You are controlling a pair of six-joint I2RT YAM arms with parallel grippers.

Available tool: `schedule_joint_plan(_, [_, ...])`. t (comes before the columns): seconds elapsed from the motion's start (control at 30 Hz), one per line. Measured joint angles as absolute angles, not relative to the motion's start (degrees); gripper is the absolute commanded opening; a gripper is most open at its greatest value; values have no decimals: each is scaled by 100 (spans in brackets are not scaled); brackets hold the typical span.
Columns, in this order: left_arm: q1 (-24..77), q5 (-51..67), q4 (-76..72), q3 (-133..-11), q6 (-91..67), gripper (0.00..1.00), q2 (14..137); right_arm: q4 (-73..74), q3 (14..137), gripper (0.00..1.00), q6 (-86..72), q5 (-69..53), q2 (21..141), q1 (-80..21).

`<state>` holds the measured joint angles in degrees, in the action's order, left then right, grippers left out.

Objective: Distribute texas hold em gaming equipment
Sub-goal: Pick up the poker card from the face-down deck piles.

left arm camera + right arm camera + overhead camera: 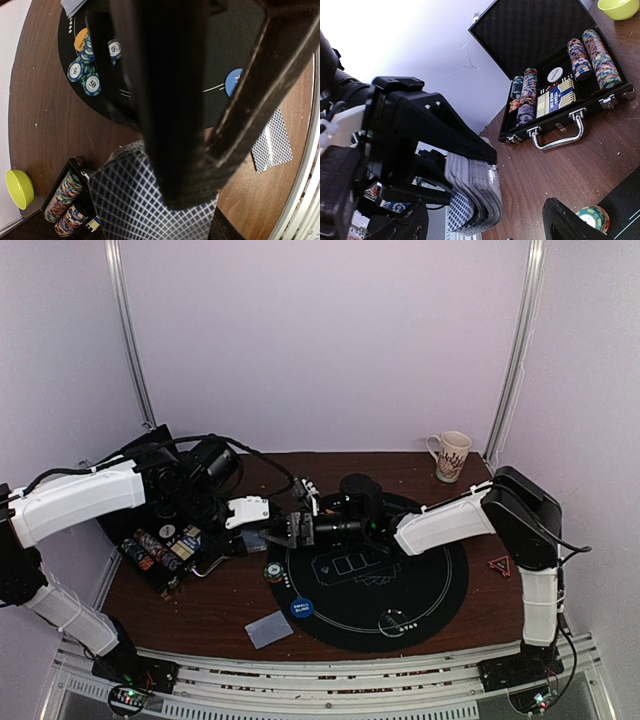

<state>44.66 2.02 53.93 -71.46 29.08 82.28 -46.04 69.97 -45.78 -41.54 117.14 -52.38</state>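
My left gripper (272, 534) is shut on a deck of blue-checked-back playing cards (130, 200), held above the brown table beside the black round mat (420, 590). In the right wrist view the deck (475, 200) sits fanned slightly between my right gripper's open fingers. My right gripper (299, 529) is open and faces the left one, right at the deck. One card (268, 628) lies face down on the table. A blue disc (301, 607) and a small chip stack (274, 571) sit at the mat's left edge. Teal chips (85, 75) and an orange disc (80, 39) lie on the mat.
An open black case (165, 545) with rows of chips (592, 55) stands at the left, its handle towards the mat. A patterned mug (450, 455) stands at the back right. A green bowl (19, 189) sits beyond the case. A small red object (499, 564) lies at the right.
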Motion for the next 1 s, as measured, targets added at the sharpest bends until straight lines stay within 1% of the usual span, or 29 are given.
schedule_joint_plan(0.27, [4466, 235, 5360, -7146, 2888, 47, 8230, -4338, 7520, 78, -4484, -4029, 12208, -5301])
schedule_joint_plan(0.5, [4464, 244, 5332, -7146, 2853, 47, 8230, -3752, 7806, 68, -4066, -3791, 12215, -5304])
schedule_joint_plan(0.77, [4458, 176, 5358, -7135, 2853, 47, 8228, -2832, 7832, 59, -3430, -3428, 11854, -5315])
schedule_joint_plan(1.0, [4456, 75, 5347, -7091, 2851, 46, 8226, -2469, 7782, 52, -3269, -3336, 11677, -5290])
